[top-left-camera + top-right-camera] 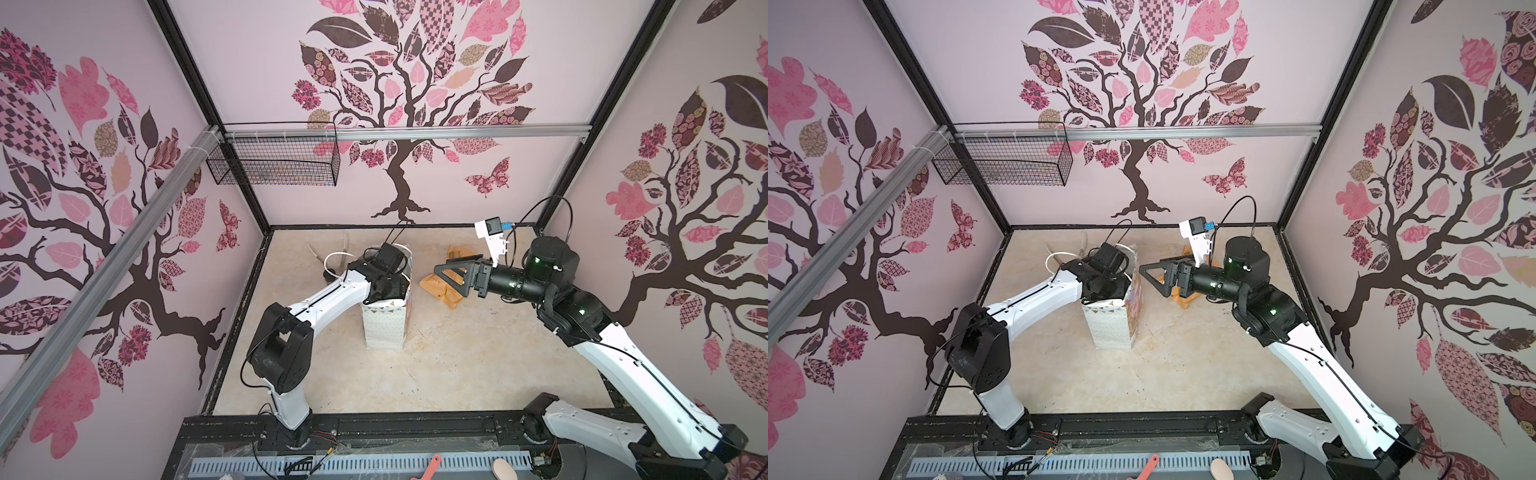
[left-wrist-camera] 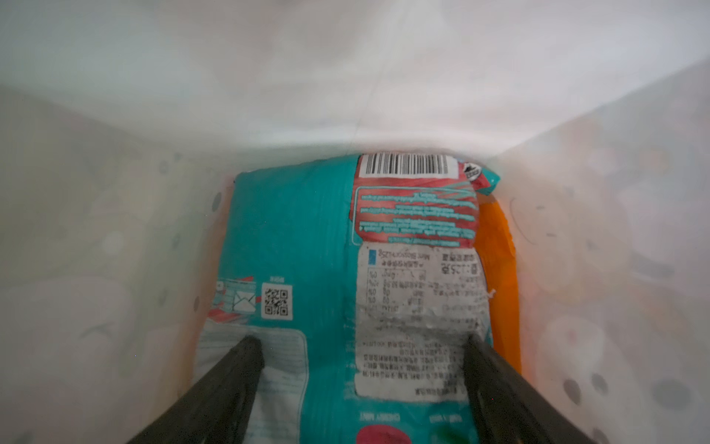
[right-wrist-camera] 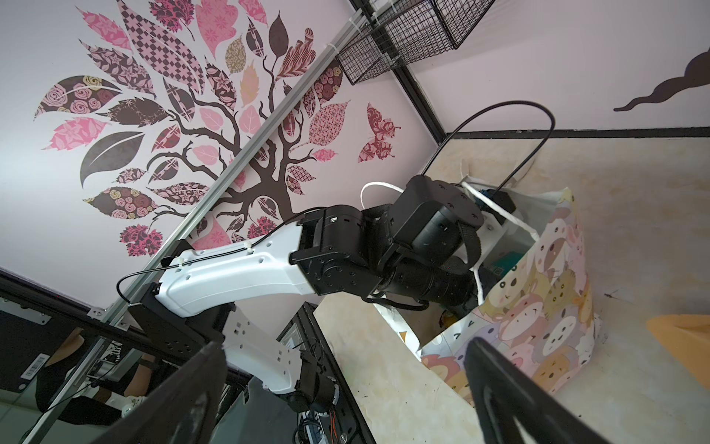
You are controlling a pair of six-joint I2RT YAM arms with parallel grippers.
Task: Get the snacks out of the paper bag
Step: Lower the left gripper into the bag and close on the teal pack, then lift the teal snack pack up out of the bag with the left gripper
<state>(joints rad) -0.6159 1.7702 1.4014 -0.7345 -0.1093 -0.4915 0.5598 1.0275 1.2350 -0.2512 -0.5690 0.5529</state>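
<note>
Although a teal packet [image 2: 307,238] and an orange packet [image 2: 497,250] beside it are seen deep inside the paper bag [image 1: 384,328], a tan-orange packet [image 1: 436,289] is already laid on the table [image 1: 415,374] just right of the bag. The task is thus judged barely begun, and any further contents are hidden. The left arm is bent down through the bag's mouth. The left gripper [image 2: 361,342] is spread wide over the teal packet, and nothing is clamped. Right of the bag, the right gripper [image 1: 442,270] is held level above the tan-orange packet, fully spread and empty.
</note>
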